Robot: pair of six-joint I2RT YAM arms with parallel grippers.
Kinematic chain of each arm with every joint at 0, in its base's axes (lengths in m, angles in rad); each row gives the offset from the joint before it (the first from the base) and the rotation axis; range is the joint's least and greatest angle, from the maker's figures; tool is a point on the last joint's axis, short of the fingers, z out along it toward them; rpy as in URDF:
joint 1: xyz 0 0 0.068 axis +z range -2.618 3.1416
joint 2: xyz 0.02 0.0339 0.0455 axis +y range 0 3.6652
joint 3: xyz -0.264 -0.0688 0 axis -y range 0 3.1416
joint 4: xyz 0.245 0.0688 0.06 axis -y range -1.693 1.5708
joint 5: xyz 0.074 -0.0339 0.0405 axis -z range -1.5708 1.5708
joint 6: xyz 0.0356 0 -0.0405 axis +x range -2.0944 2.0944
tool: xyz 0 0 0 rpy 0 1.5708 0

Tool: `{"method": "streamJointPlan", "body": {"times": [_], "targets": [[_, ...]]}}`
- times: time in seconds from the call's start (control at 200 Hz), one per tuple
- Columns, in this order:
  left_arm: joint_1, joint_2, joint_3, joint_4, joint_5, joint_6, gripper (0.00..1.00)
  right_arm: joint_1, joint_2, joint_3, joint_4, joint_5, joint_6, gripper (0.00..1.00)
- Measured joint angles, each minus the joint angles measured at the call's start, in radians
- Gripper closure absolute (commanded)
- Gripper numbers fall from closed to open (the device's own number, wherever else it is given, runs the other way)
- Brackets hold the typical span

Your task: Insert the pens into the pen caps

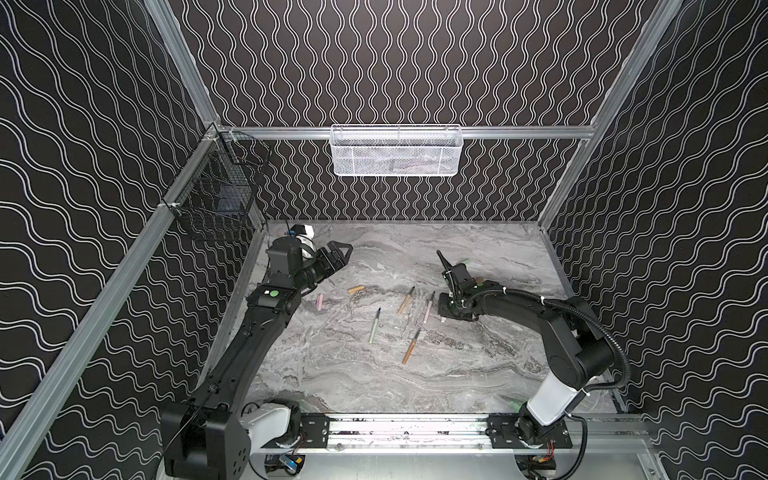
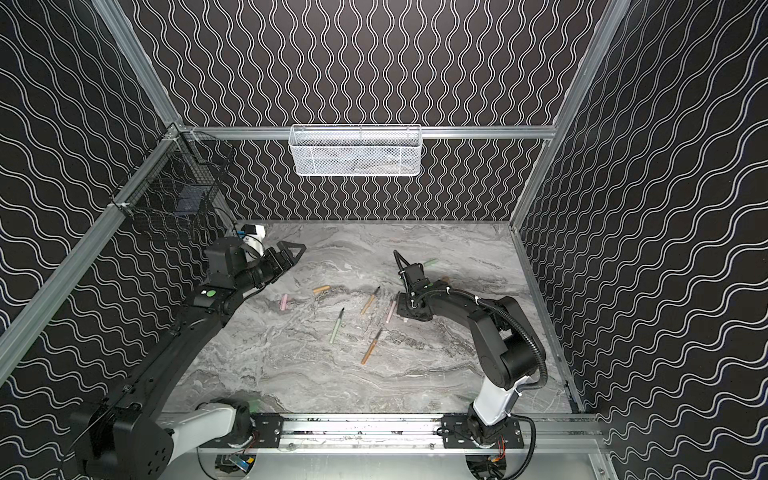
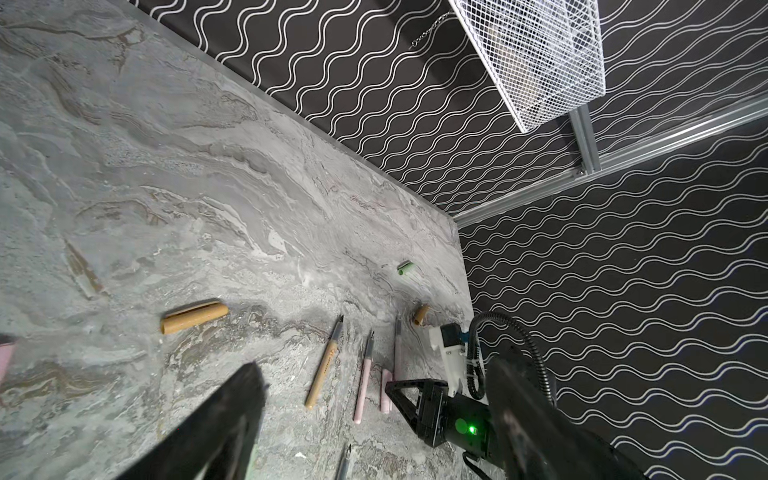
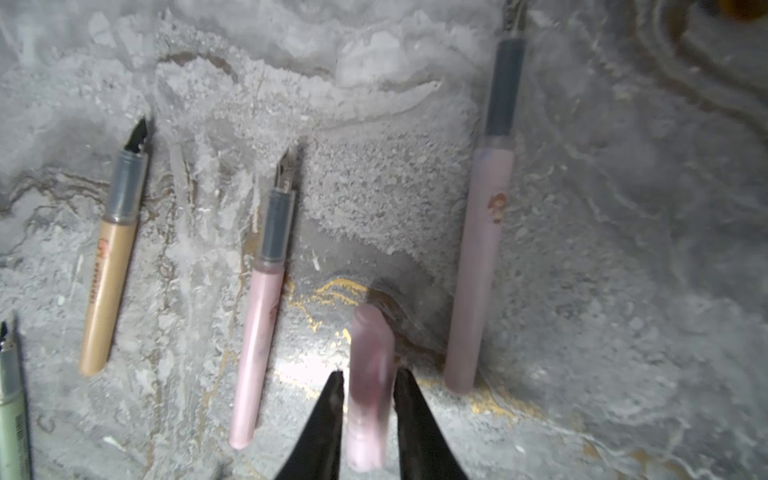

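My right gripper (image 4: 369,373) is low over the table, its jaws narrowly open on either side of a blurred pink pen cap (image 4: 371,419) lying between two pink pens (image 4: 262,332) (image 4: 478,270). A sliver of gap shows on one side. In both top views a tan pen (image 1: 406,301), a green pen (image 1: 375,326) and another tan pen (image 1: 411,347) lie mid-table. A tan cap (image 1: 356,289) and a second pink cap (image 1: 320,299) lie to the left, and a green cap (image 1: 462,262) sits behind the right arm. My left gripper (image 1: 347,254) hangs open and empty at the back left.
A white mesh basket (image 1: 395,151) hangs on the back wall and a black wire basket (image 1: 216,199) on the left wall, both above the marble table (image 1: 353,382). A second tan cap (image 3: 420,313) lies beside the right wrist. A rail (image 1: 407,432) runs along the front edge.
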Motion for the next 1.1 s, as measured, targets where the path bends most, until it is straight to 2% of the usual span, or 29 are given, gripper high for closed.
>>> {"method": "streamJointPlan", "body": {"times": [0.205, 0.39, 0.576, 0.696, 0.786, 1.101], "targets": [[-0.014, 0.0, 0.006, -0.001, 0.005, 0.02, 0.12, -0.007, -0.051, 0.009, -0.026, 0.0, -0.004, 0.64], [-0.038, 0.001, 0.01, 0.009, 0.022, 0.03, 0.12, -0.049, -0.095, 0.078, -0.051, 0.035, -0.031, 0.67], [-0.081, -0.002, 0.006, 0.039, 0.029, 0.047, 0.19, -0.139, -0.037, 0.137, -0.102, 0.088, -0.058, 0.73], [-0.105, -0.002, -0.031, 0.068, 0.018, 0.047, 0.19, -0.174, 0.036, 0.204, -0.136, 0.078, -0.086, 0.7], [-0.127, 0.006, -0.027, 0.066, 0.018, 0.048, 0.17, -0.187, 0.07, 0.231, -0.161, 0.078, -0.109, 0.67], [-0.183, 0.117, 0.026, 0.052, 0.1, 0.072, 0.19, -0.19, 0.131, 0.267, -0.19, 0.022, -0.132, 0.69]]}}
